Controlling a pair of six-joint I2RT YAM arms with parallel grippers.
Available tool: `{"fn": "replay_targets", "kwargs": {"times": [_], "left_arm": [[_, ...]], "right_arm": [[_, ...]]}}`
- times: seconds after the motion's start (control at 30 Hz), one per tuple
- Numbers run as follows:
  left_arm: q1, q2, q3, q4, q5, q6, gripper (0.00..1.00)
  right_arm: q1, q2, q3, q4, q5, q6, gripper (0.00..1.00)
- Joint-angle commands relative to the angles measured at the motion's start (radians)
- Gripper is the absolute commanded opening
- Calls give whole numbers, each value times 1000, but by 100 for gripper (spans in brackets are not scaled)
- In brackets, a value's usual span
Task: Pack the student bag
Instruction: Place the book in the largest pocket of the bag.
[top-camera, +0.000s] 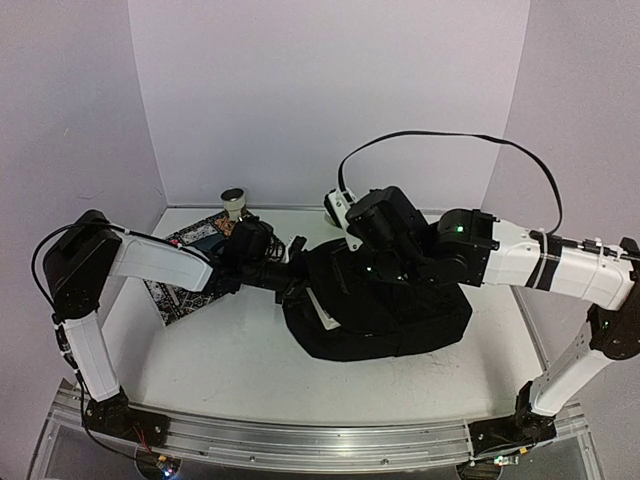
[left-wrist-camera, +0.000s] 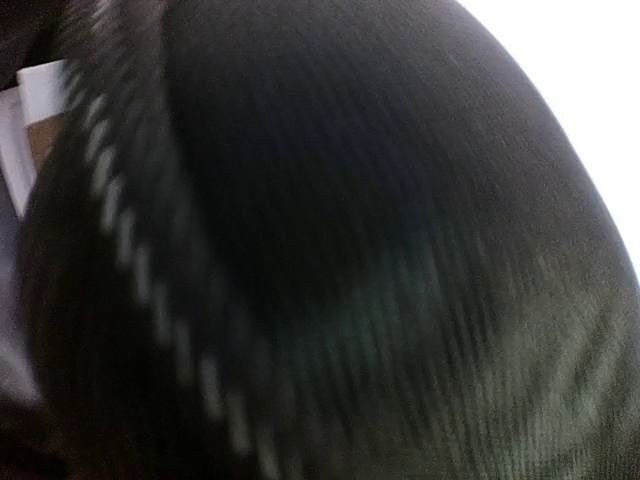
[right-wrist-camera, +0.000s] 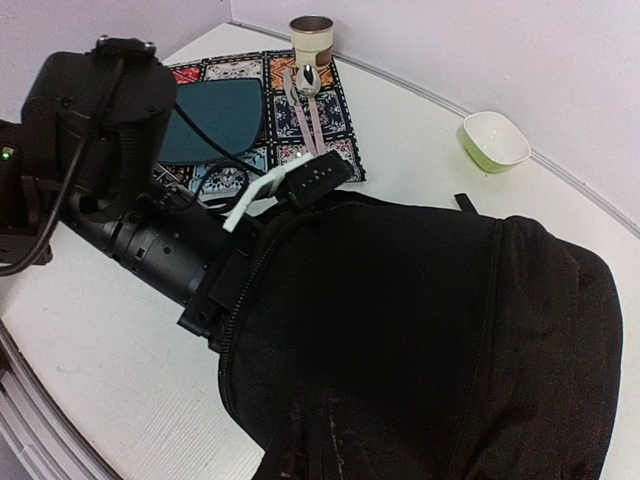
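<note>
The student bag (top-camera: 385, 315), a large black fabric backpack, lies in the middle of the table. It also shows in the right wrist view (right-wrist-camera: 420, 320). My left arm reaches from the left into its zipped opening (right-wrist-camera: 225, 320). My left gripper is hidden inside, and the left wrist view shows mostly black fabric (left-wrist-camera: 380, 260) and zip teeth (left-wrist-camera: 130, 250). My right gripper (right-wrist-camera: 330, 445) is over the bag's top, its dark fingers close together and pinching the fabric. Something white (top-camera: 322, 316) shows at the bag's mouth.
A patterned mat (right-wrist-camera: 335, 110) with a dark teal plate (right-wrist-camera: 215, 110) lies at the far left, with a spoon (right-wrist-camera: 310, 85) and a cup (right-wrist-camera: 311, 40) on it. A green bowl (right-wrist-camera: 495, 140) stands by the back wall. The walls are close behind.
</note>
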Motion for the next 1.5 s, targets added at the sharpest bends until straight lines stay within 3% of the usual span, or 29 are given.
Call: {"fn": "replay_targets", "kwargs": {"times": [0.0, 0.2, 0.43, 0.57, 0.77, 0.9, 1.07, 1.27, 1.47], "left_arm": [[4, -84, -24, 38, -28, 19, 65], [4, -119, -59, 21, -40, 17, 60], [4, -121, -68, 11, -50, 19, 22], [4, -77, -10, 9, -34, 27, 9], [3, 3, 95, 7, -31, 47, 6], [-6, 65, 144, 6, -21, 54, 14], [-2, 31, 120, -24, -55, 99, 40], [6, -43, 159, -295, -206, 266, 63], [7, -139, 145, -435, -320, 338, 74]], "right_arm": [[6, -35, -13, 13, 32, 26, 6], [6, -38, -20, 13, 43, 36, 5], [-29, -73, -89, 7, 71, 108, 15], [-70, -96, -137, 4, 45, 163, 18], [-133, -140, -224, 2, 5, 241, 25], [-149, -156, -257, 3, -9, 262, 28], [-152, -164, -265, 4, -9, 264, 32], [-153, -171, -283, 4, -9, 274, 39], [-153, -173, -291, 3, -14, 281, 45]]}}
